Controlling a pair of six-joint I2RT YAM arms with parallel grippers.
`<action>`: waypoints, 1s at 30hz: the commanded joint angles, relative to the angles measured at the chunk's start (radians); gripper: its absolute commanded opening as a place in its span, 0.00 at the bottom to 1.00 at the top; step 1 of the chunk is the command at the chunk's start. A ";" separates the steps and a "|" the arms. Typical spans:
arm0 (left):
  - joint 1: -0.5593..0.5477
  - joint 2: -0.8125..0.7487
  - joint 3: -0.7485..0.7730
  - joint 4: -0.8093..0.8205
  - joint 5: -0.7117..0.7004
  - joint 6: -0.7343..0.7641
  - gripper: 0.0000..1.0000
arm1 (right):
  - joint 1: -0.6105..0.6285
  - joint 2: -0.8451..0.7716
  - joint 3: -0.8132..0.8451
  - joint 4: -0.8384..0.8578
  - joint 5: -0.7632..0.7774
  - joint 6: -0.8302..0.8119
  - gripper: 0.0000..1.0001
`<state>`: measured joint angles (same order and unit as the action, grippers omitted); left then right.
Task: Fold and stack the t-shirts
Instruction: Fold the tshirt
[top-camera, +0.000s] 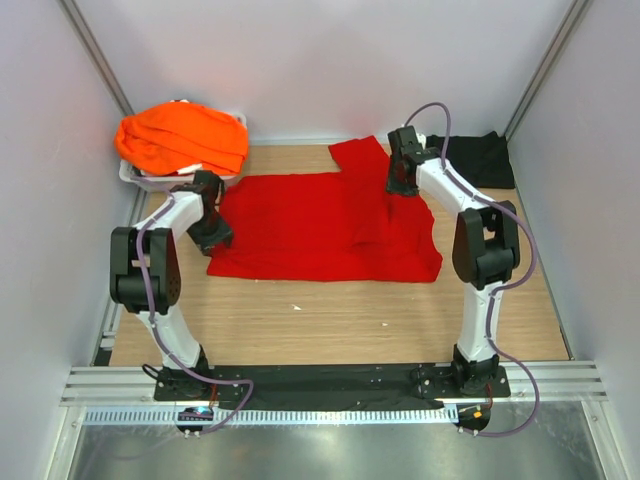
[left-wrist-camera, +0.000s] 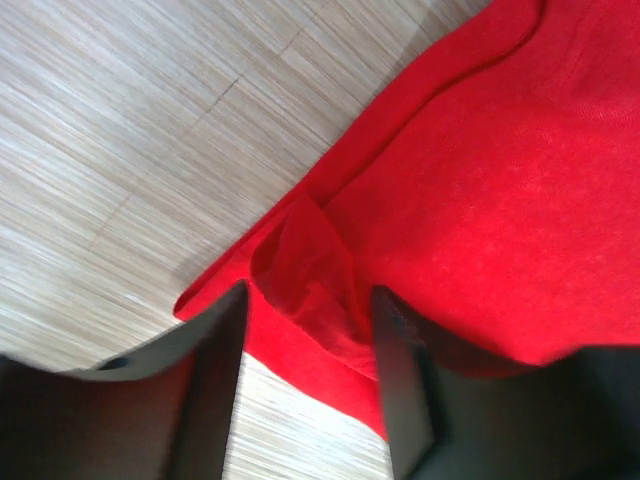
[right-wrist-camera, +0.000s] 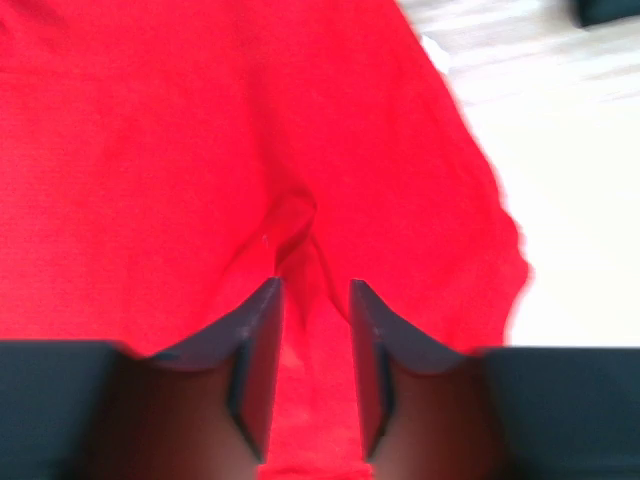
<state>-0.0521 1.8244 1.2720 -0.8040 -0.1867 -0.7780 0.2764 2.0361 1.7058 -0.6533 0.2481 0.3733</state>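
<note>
Filling the grey tray (top-camera: 134, 178) at the far left corner of the table (top-camera: 330, 320), the orange t-shirts (top-camera: 185, 135) lie in a loose heap that rises over the rim. How many shirts are in the heap cannot be counted. The heap hides most of the tray; only its near wall shows.

The black t-shirt (top-camera: 482, 160) lies flat at the far right corner of the table. The right arm (top-camera: 450, 190) covers its left part.

The red t-shirt (top-camera: 300, 225) is spread on the middle of the table, with its long axis running from the left side to the right side. One sleeve points toward the far edge. A folded layer lies on its right part. Which end has the collar I cannot tell.

The left gripper (left-wrist-camera: 310, 295) is at the left edge of the red t-shirt. Its jaws stand apart, and a small raised fold of red cloth sits between them, not pinched. The right gripper (right-wrist-camera: 314, 288) is over the far right part of the same shirt. Its jaws are also apart, with a narrower gap, and a short ridge of cloth rises just in front of them. The right wrist view is blurred at the cloth's edge.
</note>
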 joint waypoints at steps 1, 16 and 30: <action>0.006 -0.083 -0.013 -0.004 0.015 0.005 0.55 | -0.023 0.064 0.083 0.032 -0.082 -0.002 0.47; 0.000 -0.487 -0.388 0.095 0.003 -0.036 0.82 | -0.117 -0.559 -0.573 0.132 -0.105 0.151 0.86; 0.000 -0.373 -0.448 0.281 -0.019 -0.079 0.81 | -0.192 -0.757 -0.997 0.231 -0.277 0.237 0.83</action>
<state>-0.0517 1.4338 0.7963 -0.5961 -0.1822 -0.8398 0.0963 1.3151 0.7227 -0.5114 -0.0010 0.5785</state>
